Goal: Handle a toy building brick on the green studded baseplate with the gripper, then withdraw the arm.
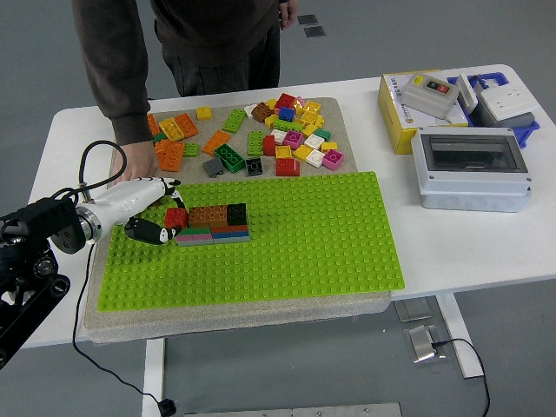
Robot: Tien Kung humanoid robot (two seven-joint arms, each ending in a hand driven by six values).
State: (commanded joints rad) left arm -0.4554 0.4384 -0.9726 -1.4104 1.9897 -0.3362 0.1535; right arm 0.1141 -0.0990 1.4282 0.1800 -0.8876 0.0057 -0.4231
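Currently the left hand's fingers [149, 231] curl narrowly about a red brick [176, 217], which sits at the left end of the brick stack [213, 223] on the green studded baseplate [295, 239]. Left hand [143, 208] lies over the baseplate's left edge. Behind the baseplate: loose bricks [261, 135]; a person's hand [132, 162] rests on the mat there.

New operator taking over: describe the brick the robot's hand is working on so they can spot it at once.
Find the green studded baseplate; near its far left corner stands a short row of stacked bricks. The red brick is at that row's left end, by the left hand, the only red one on the plate.
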